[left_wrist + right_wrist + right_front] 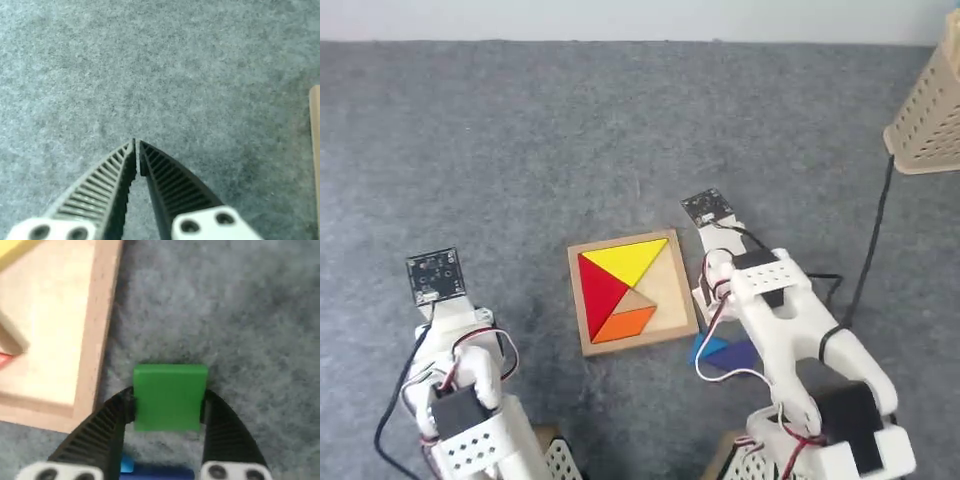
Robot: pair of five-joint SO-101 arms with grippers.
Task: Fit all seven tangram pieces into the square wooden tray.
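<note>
The square wooden tray (583, 298) lies mid-table and holds a yellow triangle (625, 260), a red triangle (600, 290), an orange parallelogram (625, 322) and a small wood-coloured triangle (640, 297). My right gripper (167, 396) is shut on a green square (170, 397) just outside the tray's wall (100, 340). A blue piece (150, 472) lies right in front of it. Two blue pieces (722, 352) lie on the carpet under the right arm (780, 320). My left gripper (136, 144) is shut on nothing, over bare carpet to the tray's left.
A beige perforated tower (930, 100) stands at the far right, with a black cable (870, 240) running down from it toward the right arm's base. The tray's edge (315, 150) shows in the left wrist view. Grey carpet covers the table.
</note>
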